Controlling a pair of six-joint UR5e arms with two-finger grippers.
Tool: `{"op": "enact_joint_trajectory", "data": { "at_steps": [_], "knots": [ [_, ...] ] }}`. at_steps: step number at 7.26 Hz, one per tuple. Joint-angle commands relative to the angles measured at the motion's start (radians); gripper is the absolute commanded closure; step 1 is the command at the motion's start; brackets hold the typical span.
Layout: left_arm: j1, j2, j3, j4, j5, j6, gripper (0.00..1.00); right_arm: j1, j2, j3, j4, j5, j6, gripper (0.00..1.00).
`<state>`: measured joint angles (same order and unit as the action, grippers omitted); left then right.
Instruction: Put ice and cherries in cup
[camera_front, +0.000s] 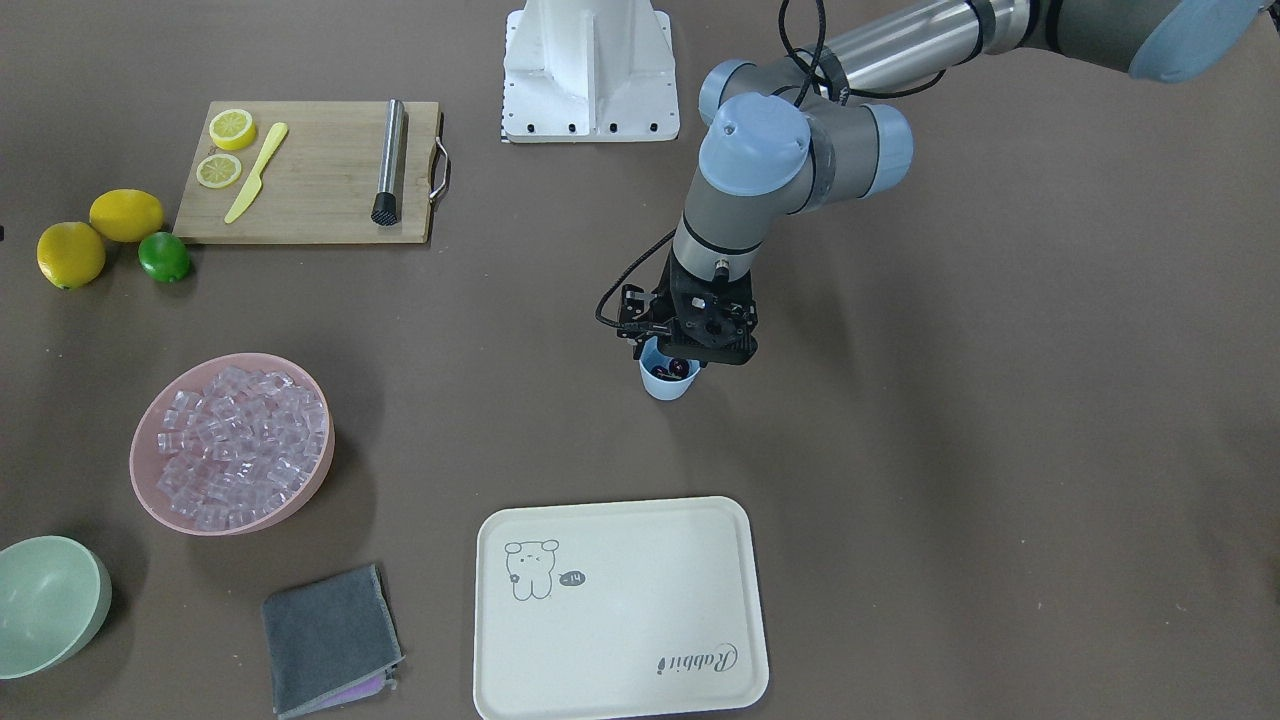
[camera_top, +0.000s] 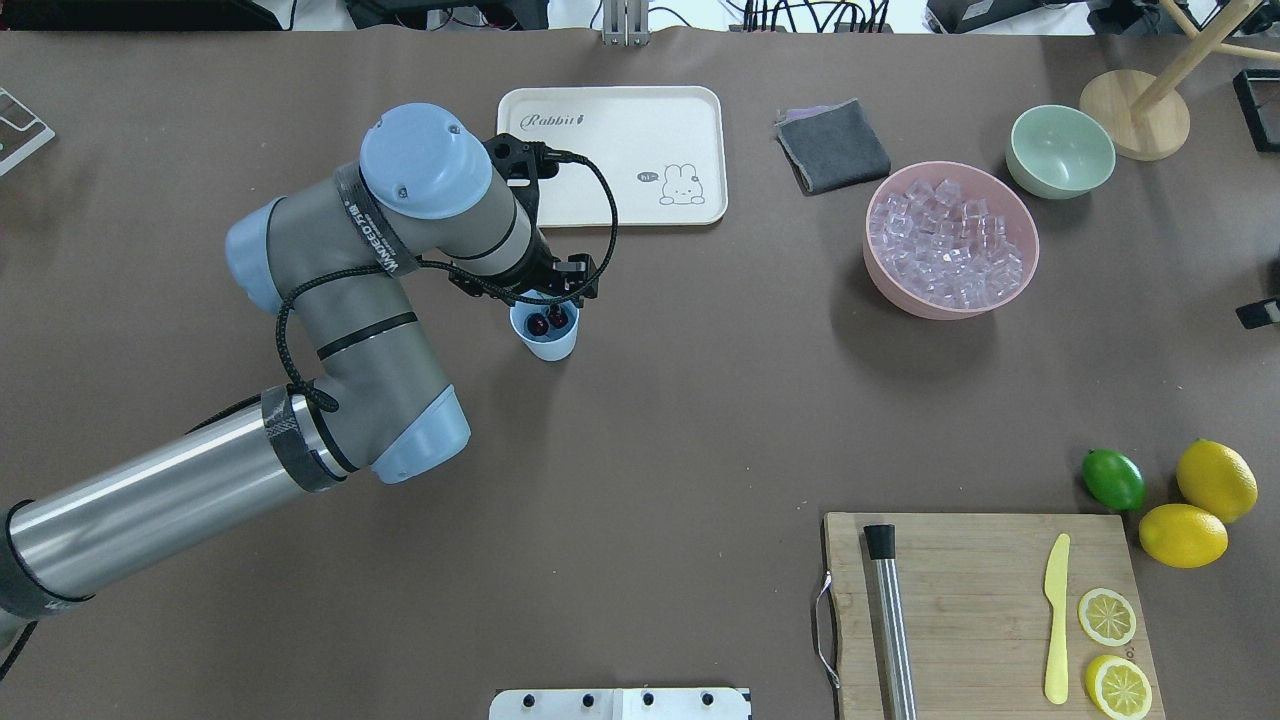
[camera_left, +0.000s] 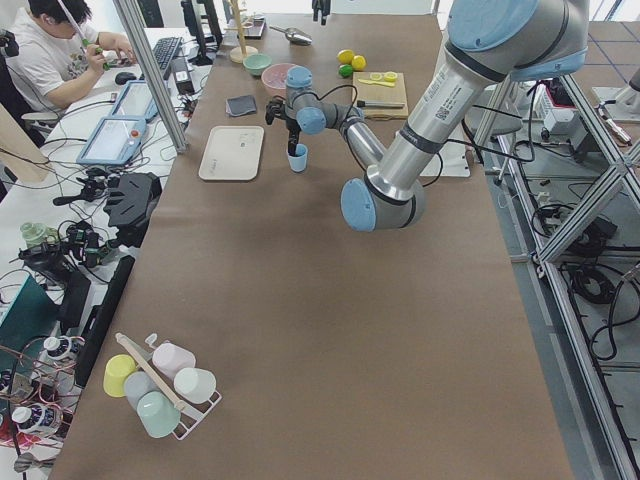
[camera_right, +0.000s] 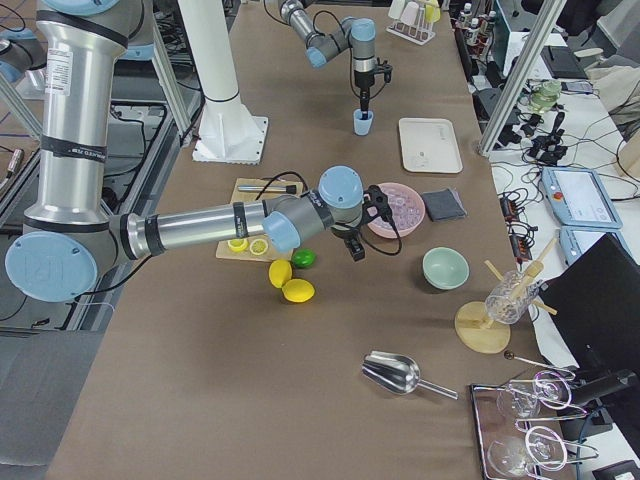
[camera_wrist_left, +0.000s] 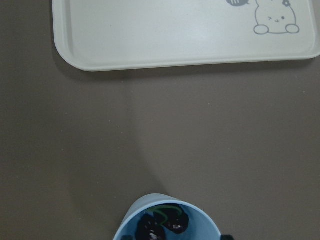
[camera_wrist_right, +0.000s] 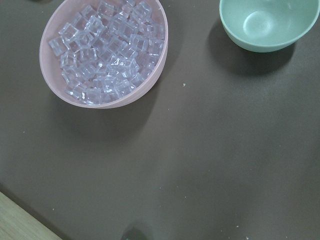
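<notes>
The light-blue cup (camera_front: 668, 386) stands mid-table, near the tray; it also shows in the overhead view (camera_top: 548, 344). The dark cherries (camera_top: 548, 321) with their green stem lie inside it, as the left wrist view (camera_wrist_left: 165, 225) shows. My left gripper (camera_front: 690, 342) hangs just above the cup's mouth and looks open, with nothing in it. The ice (camera_top: 945, 245) fills the pink bowl (camera_top: 905, 298); no ice shows in the cup. My right gripper (camera_right: 355, 248) hovers near the pink bowl; it is open.
A cream tray (camera_top: 610, 150) lies beyond the cup. A grey cloth (camera_top: 833, 147) and a pale green bowl (camera_top: 1060, 150) sit by the pink bowl. A cutting board (camera_top: 980, 620) holds a knife, lemon slices and a metal rod; a lime (camera_top: 1113, 478) and lemons lie beside it.
</notes>
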<state>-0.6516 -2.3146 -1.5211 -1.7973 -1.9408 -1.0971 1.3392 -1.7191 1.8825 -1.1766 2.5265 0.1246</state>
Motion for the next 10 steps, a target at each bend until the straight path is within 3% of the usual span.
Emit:
{"op": "enact_joint_trajectory", "data": {
  "at_steps": [1, 2, 3, 6, 8, 10],
  "knots": [
    [-0.080, 0.068, -0.092, 0.009, -0.007, 0.005, 0.03, 0.000, 0.000, 0.001, 0.000, 0.000, 0.001, 0.06],
    [-0.167, 0.163, -0.153, 0.012, -0.041, 0.064, 0.03, 0.000, -0.004, 0.001, 0.000, -0.002, 0.000, 0.06],
    [-0.288, 0.240, -0.154, 0.019, -0.134, 0.211, 0.03, 0.000, -0.011, 0.001, 0.000, -0.002, 0.000, 0.06],
    [-0.677, 0.553, -0.125, 0.021, -0.327, 0.939, 0.03, 0.001, -0.016, -0.002, 0.000, -0.002, 0.000, 0.03],
    [-0.912, 0.757, -0.114, 0.018, -0.406, 1.275, 0.03, 0.001, -0.033, -0.009, -0.003, -0.003, 0.001, 0.02],
    [-0.970, 0.843, -0.140, 0.001, -0.464, 1.304, 0.03, 0.001, -0.022, -0.029, -0.005, -0.003, 0.001, 0.01]
  ]
}}
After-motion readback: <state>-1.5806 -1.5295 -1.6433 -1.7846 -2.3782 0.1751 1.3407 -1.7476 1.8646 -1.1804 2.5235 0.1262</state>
